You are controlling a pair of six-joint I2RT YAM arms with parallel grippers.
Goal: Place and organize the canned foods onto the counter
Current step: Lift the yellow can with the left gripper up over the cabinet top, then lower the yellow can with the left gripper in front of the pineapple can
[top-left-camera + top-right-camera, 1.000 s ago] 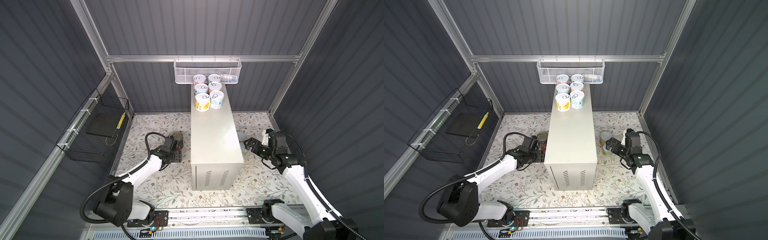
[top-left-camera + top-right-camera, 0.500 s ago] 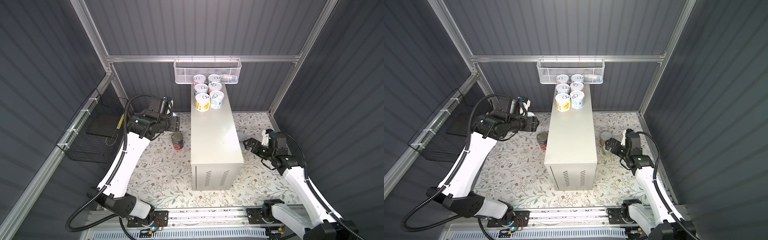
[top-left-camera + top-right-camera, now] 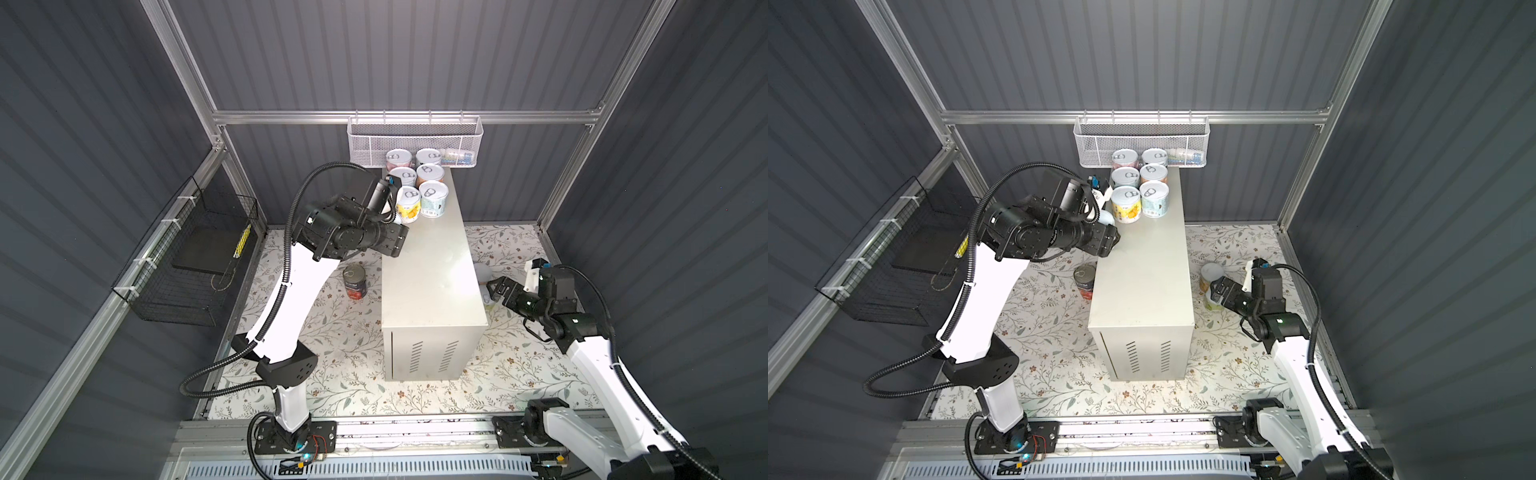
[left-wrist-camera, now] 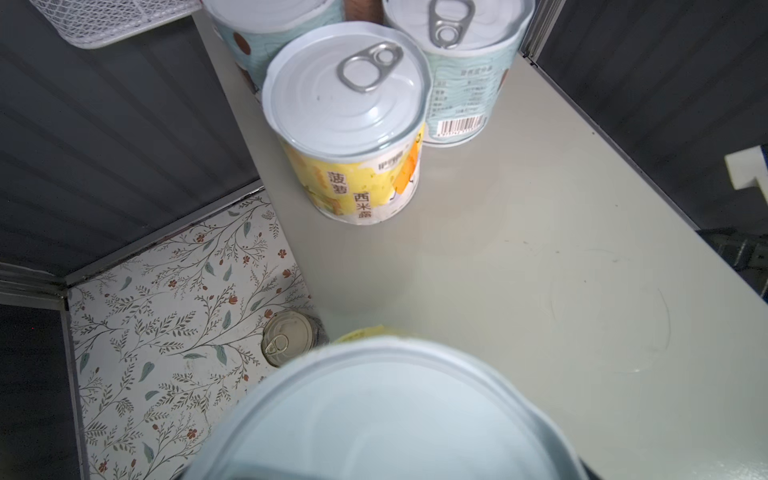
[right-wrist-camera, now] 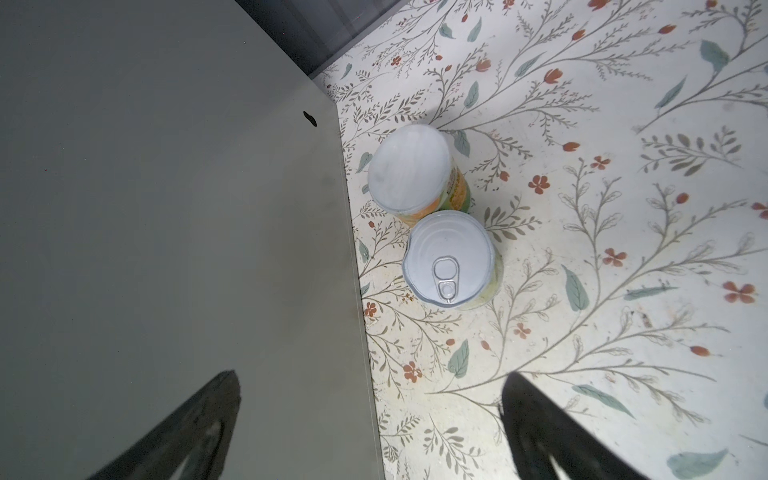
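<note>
Since a second ago, when my left gripper was down on the floor by the tomato can, it has risen to the left edge of the counter, just near of the yellow tin.

- **Held:** one pale tin, my fingers closed part-way round it. I cannot tell whether it touches the top.
- **Shelved, far end:** six tins.
- **Floor, right:** two tins, with my right gripper spread wide nearby, unmoved.
- **Still on the floor:** three cans.

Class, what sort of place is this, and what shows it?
Probably a robot test cell dressed as a pantry: two robot arms on a rail, grey panel walls in a metal frame, tins lined up on a cabinet.
</note>
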